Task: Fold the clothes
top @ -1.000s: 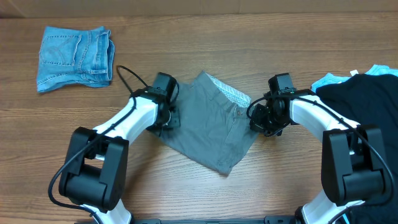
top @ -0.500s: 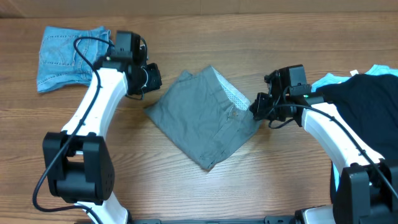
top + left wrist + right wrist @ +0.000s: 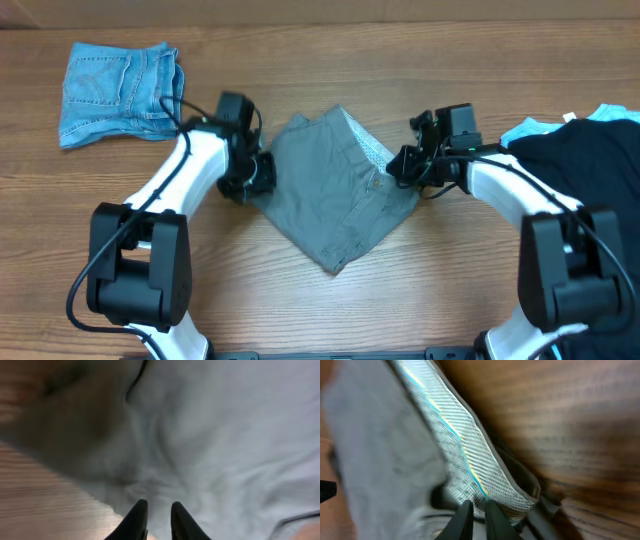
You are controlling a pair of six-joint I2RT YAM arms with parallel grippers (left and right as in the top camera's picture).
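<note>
The grey trousers lie folded into a rough diamond in the middle of the table, with their whitish lining showing at the upper right edge. My left gripper sits at their left edge. In the left wrist view it hovers over the grey cloth with a narrow gap and nothing pinched. My right gripper is at the right edge by the waistband. Its fingers stand slightly apart, tips against the woven lining.
Folded light-blue denim shorts lie at the far left. A black garment over a pale-blue one is heaped at the right edge, close behind my right arm. Bare wood lies beyond the trousers.
The trousers kept nearly the same folded shape, shifting only slightly. My left arm swung out toward the denim shorts, then came back to the trousers' left edge. The right gripper stayed at the waistband.
</note>
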